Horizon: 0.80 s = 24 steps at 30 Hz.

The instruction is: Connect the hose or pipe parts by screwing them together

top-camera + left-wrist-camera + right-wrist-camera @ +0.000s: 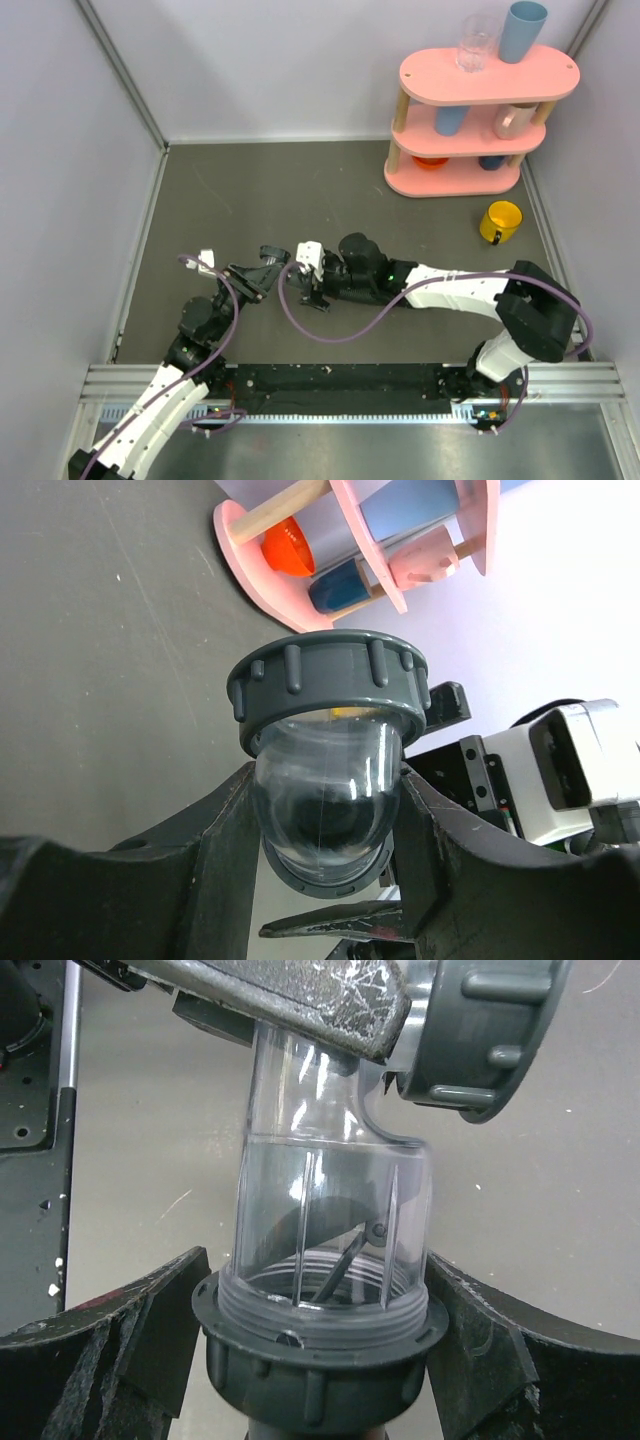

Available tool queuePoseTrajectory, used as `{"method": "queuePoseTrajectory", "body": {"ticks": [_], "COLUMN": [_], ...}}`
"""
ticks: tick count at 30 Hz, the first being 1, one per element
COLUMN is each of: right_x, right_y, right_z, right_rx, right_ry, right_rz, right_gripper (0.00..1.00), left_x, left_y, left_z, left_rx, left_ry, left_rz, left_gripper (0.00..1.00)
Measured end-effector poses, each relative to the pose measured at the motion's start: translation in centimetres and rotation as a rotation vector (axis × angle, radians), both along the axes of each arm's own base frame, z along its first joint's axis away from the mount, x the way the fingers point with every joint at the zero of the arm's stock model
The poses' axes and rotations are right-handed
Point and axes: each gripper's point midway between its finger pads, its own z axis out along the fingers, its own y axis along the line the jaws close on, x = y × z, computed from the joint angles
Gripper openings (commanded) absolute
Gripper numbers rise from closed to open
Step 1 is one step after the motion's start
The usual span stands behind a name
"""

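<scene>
My left gripper holds one clear elbow fitting (330, 1190), toward 9 o'clock from the middle of the surface (300, 190). My left gripper (325, 800) is clamped on its clear body, a dark-grey ring nut (330, 685) at 12 o'clock above my fingers. My right gripper (318, 1290) is opening around the other ring nut (320, 1360), at 6 o'clock of the body.

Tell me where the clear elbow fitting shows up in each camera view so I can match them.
Top external: clear elbow fitting left of centre, between the two arms' tips.
Left wrist: centre, clamped in the left tool.
Right wrist: centre, running top to bottom.
Shared landmark: pink shelf, top right overhead, top edge in left wrist; absent from right wrist.
</scene>
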Motion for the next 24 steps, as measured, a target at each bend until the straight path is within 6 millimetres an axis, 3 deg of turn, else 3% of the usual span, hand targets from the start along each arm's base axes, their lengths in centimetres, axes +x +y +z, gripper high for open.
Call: {"method": "queuePoseTrajectory", "body": {"ticks": [10,16,19,24], "right_x": [0.1,0.2,0.5,0.7], "right_y": [0.4,-0.9,-2.0,-3.6], "right_z": [-0.3,0.3,1.6,5.4], "right_rx": [0.009,-0.024,-0.030,0.033], "right_ry": [0.054,0.052,0.022,-0.043], "right_rz": [0.003,-0.035,-0.079,-0.131], "right_gripper": [0.92,0.96,0.95,0.92], "left_x": [0.1,-0.1,-0.1,-0.1], "left_y": [0.1,0.2,0.3,0.3], "left_z": [0.2,0.9,1.2,1.2], "left_rx": [-0.003,-0.021,-0.027,-0.027], "left_ry": [-0.008,-0.031,-0.041,-0.039], "left_rz": [0.008,0.009,0.012,0.015], "left_gripper": [0.00,0.00,0.00,0.00]}}
